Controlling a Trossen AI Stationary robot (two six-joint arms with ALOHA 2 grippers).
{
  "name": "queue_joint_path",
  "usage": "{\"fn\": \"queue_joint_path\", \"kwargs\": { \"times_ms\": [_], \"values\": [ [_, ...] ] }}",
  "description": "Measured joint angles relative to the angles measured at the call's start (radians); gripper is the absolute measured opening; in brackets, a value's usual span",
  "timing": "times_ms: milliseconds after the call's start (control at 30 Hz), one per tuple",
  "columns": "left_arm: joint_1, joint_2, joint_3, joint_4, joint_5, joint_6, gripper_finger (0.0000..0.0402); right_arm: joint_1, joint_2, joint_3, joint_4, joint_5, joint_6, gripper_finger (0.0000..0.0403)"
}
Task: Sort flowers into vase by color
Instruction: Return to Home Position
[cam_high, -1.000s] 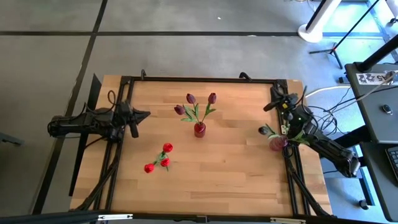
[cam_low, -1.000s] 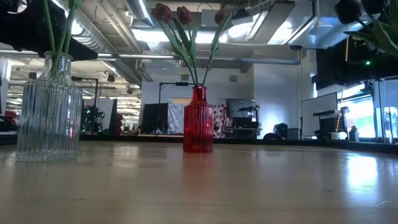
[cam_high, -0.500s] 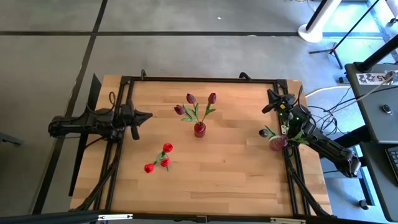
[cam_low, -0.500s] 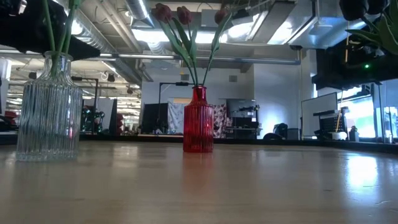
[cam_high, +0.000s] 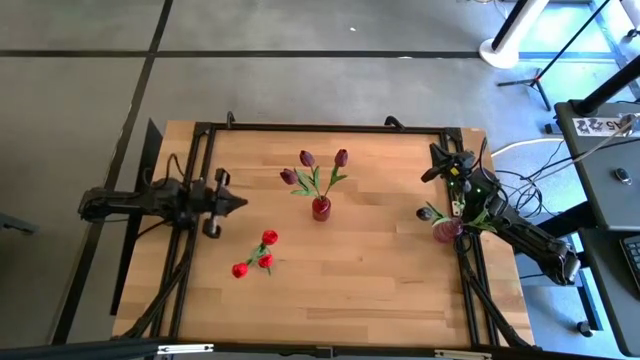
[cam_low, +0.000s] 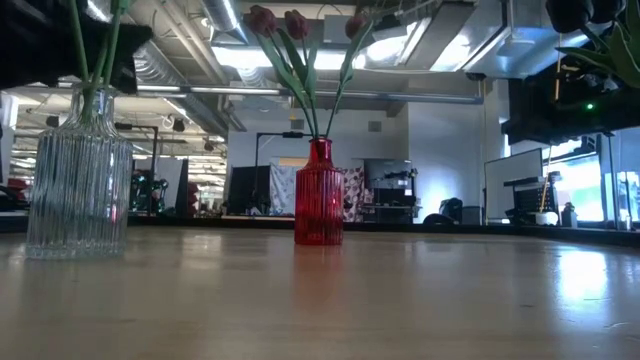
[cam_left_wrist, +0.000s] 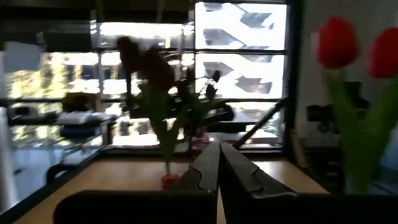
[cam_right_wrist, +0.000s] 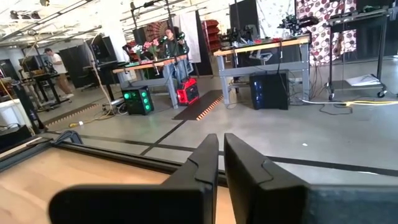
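stems (cam_low: 80, 40) cropped overhead, red tulips (cam_left_wrist: 336, 42) blurred

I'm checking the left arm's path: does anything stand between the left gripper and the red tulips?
Nothing visible does. Only bare table lies between the left gripper and the red tulips. The red vase stands off that line, toward the middle.

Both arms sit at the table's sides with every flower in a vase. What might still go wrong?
1. The left hand, shut, sits close to the red tulips in the clear vase; a swing that way might brush the stems and tip it.
2. The third vase stands far right on the table, beside the right arm, its leaves overlapping the arm from above; moving that arm may snag them and topple the vase.
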Motion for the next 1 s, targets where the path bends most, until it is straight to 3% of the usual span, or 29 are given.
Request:
{"fn": "queue_joint_path", "kwargs": {
  "times_ms": [133,233,467,1000],
  "values": [
    [0.000,-0.002,0.000,0.009,0.160,0.018,0.0000,0.000,0.000,0.000,0.000,0.001,0.000,0.0028],
    [0.000,-0.002,0.001,-0.016,0.215,0.018,0.0000,0.000,0.000,0.000,0.000,0.001,0.000,0.0028],
    [0.000,0.001,0.000,-0.167,0.177,0.014,0.0000,0.000,0.000,-0.001,0.000,0.001,0.000,0.0028],
    [0.000,0.001,0.000,-0.172,0.173,0.012,0.0000,0.000,0.000,-0.002,0.000,0.001,0.000,0.0028]
  ]
}}
